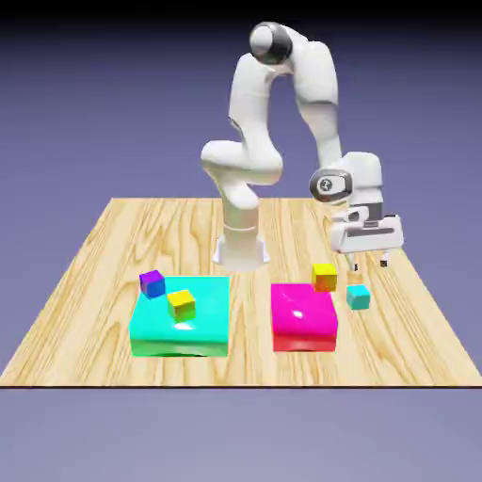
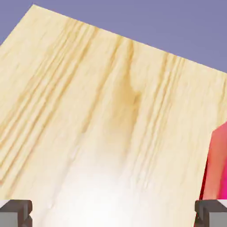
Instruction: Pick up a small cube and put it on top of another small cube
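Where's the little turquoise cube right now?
In the exterior view, the small turquoise cube sits on the table, just right of the pink block, near the orange cube.

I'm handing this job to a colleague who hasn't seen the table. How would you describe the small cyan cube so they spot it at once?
Start at the big flat magenta block on the exterior view's right half of the wooden table. Just off its right side, alone on bare wood, sits the small cyan cube. The small orange-yellow cube nearby differs in colour, and the large flat cyan block is far bigger.

Simulated tabletop (image 1: 113, 245) (plain violet backdrop)
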